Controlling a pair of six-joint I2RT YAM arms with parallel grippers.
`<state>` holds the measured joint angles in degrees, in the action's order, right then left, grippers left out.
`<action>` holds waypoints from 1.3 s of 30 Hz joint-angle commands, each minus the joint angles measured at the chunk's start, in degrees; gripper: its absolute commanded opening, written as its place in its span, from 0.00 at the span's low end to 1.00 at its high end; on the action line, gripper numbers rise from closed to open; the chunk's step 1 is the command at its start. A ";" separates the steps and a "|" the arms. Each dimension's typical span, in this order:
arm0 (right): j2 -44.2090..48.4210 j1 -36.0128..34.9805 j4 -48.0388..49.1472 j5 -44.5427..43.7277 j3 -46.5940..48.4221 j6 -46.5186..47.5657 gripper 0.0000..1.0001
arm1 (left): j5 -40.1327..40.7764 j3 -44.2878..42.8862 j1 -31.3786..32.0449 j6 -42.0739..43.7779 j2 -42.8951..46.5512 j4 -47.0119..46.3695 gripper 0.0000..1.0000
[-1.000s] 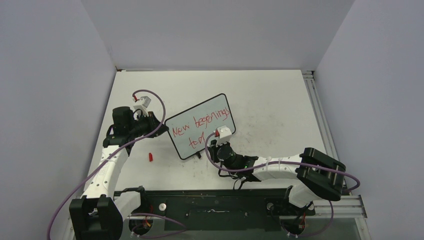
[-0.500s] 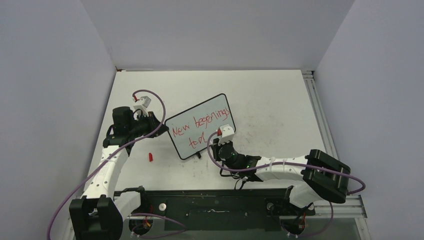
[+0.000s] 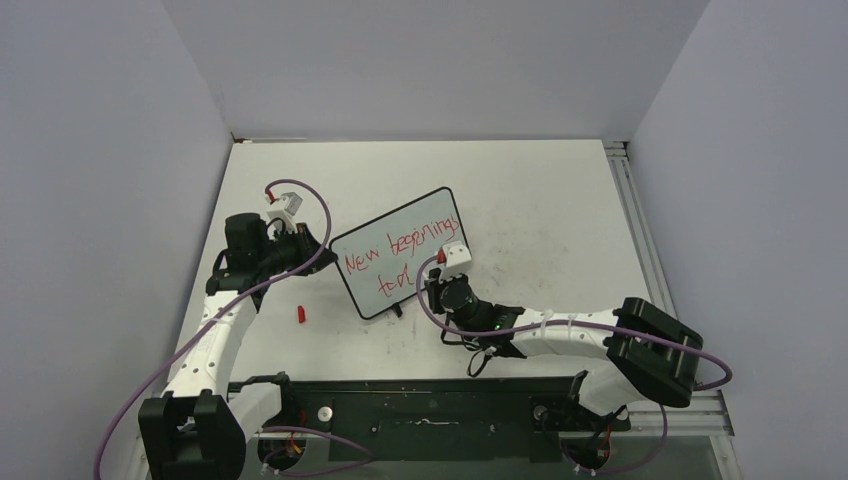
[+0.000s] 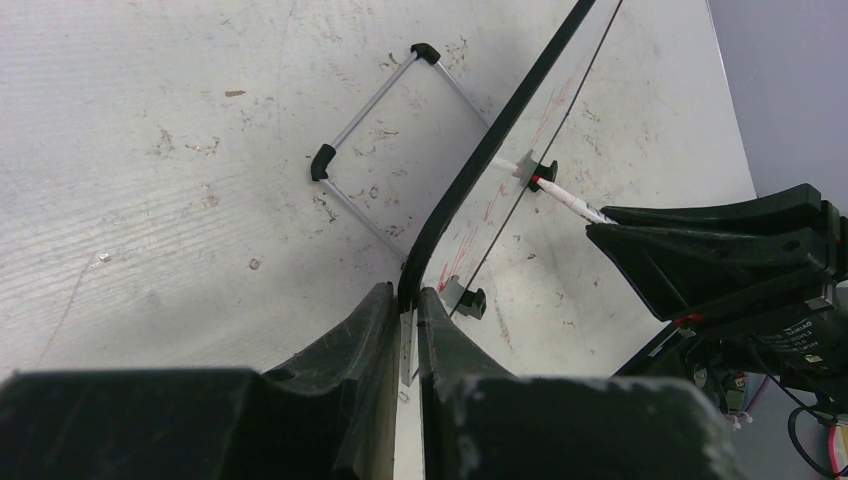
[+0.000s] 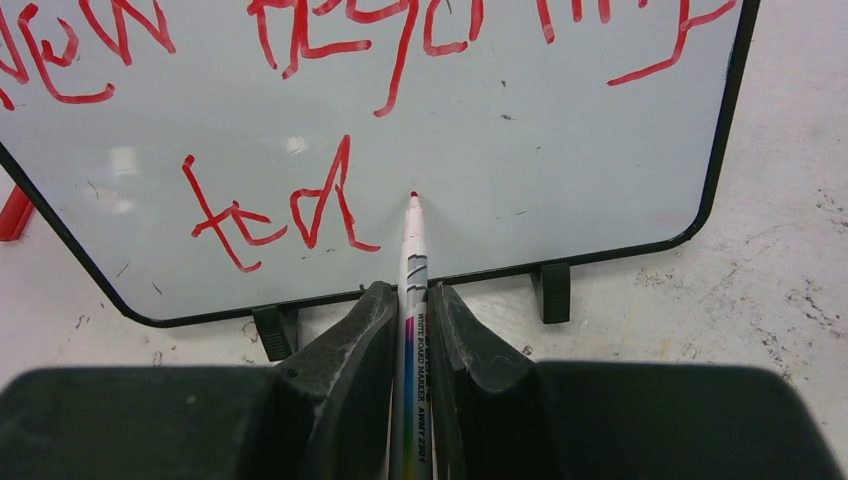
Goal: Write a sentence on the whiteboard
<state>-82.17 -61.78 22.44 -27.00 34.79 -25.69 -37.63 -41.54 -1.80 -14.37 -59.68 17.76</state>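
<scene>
Base bar: a black bar (image 3: 430,405) is seen along the near desk edge, at 6 o'clock of the top view, with both arm bases on it.
Desk: a white, scuffed desk (image 3: 540,200) is spread from there to the far wall; grey marks are scattered over it.
Right claw: the right claw (image 5: 408,295) is pressed together on a marker (image 5: 412,240), which is pointed to 12 o'clock in its own view.
Marker tip: the red tip is held at the board face, just beside the last red stroke, at its 3 o'clock; contact cannot be told.
Whiteboard: the whiteboard (image 3: 368,298) is stood tilted near the desk's middle, on two black feet (image 5: 552,290).
Sentence: the sentence (image 3: 405,243) is written in red; "New beginnings" is read above and "tod" below.
Left claw: the left claw (image 4: 408,300) is pinched on the board's black-framed edge, at the board's 9 o'clock in the top view.
Red object: a small red object (image 3: 300,314) is laid on the desk at the board's 8 o'clock, apart from it.
Rail: a metal rail (image 3: 640,230) is run along the desk edge at 3 o'clock.
Room: plain pale walls (image 3: 430,60) are closed around three sides.
Left wrist only: a wire stand (image 4: 375,150) with black corners is shown behind the board.
Right wrist only: printing along the marker barrel is shown.
</scene>
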 commanded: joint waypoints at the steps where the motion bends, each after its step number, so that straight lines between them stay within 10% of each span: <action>1: 0.10 0.95 3.25 0.41 2.22 1.21 0.05 | -1.05 -0.55 0.45 -0.04 0.90 -1.41 0.00; 39: -2.36 -0.80 3.46 3.51 0.14 -1.54 0.05 | -0.99 -0.56 0.44 0.04 0.96 -1.28 0.00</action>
<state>-84.25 -62.06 24.80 -22.90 35.66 -25.67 -37.52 -41.54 -1.80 -14.37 -59.68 17.76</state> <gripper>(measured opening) 0.152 0.082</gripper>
